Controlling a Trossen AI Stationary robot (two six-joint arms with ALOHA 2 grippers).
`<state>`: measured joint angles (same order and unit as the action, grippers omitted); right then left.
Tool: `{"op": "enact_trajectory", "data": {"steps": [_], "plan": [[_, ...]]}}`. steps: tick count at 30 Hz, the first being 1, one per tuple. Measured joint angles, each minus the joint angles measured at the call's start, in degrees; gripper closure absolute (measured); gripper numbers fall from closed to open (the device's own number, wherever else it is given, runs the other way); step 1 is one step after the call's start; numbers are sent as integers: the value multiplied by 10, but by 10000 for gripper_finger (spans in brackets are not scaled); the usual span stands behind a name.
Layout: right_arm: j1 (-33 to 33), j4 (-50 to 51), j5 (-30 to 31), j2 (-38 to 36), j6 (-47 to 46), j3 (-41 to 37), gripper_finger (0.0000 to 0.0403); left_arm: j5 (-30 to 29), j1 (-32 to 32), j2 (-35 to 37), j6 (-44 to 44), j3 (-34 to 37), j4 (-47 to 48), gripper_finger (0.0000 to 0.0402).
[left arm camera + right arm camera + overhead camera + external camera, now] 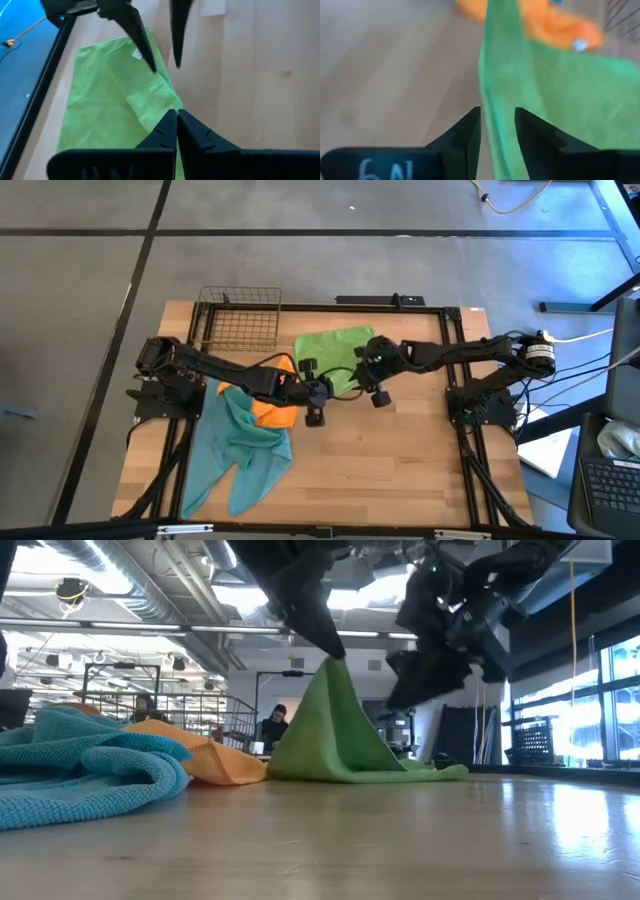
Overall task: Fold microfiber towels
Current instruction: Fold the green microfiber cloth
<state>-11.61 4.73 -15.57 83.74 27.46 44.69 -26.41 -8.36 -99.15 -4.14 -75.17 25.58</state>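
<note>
The lime green towel (335,348) lies at the table's far middle. One part of it is pulled up into a peak (332,668) by my left gripper (176,114), which is shut on it. My right gripper (497,117) is open. Its fingers (145,47) are still short of the green towel's raised edge (500,95), in the air to the right of it. An orange towel (275,395) lies crumpled left of the green one. A teal towel (240,445) is heaped at the near left. My left gripper pinches the green towel at a raised bit of its edge (165,107) between its two fingertips, coming slanting down from the table's left. The cloth hangs from the fingers as a tent, with its lower part (400,772) spread on the table.
A wire basket (240,320) stands at the far left of the table. Bare wood (400,470) fills the near right. In the low view, people sit in the room behind the table.
</note>
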Motion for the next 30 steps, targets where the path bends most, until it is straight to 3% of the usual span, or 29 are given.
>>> {"op": "enact_trajectory", "data": {"steps": [5,16,24,30], "plan": [[17,-115,0,1,-82,0,268,0,10,0,-1,0,3,401],[43,-214,70,54,-188,0,152,0,30,0,-19,0,5,401],[48,-236,131,106,-227,0,146,-5,35,6,-48,0,8,401],[37,-213,156,111,-195,0,160,-8,35,28,-47,0,27,401]]}}
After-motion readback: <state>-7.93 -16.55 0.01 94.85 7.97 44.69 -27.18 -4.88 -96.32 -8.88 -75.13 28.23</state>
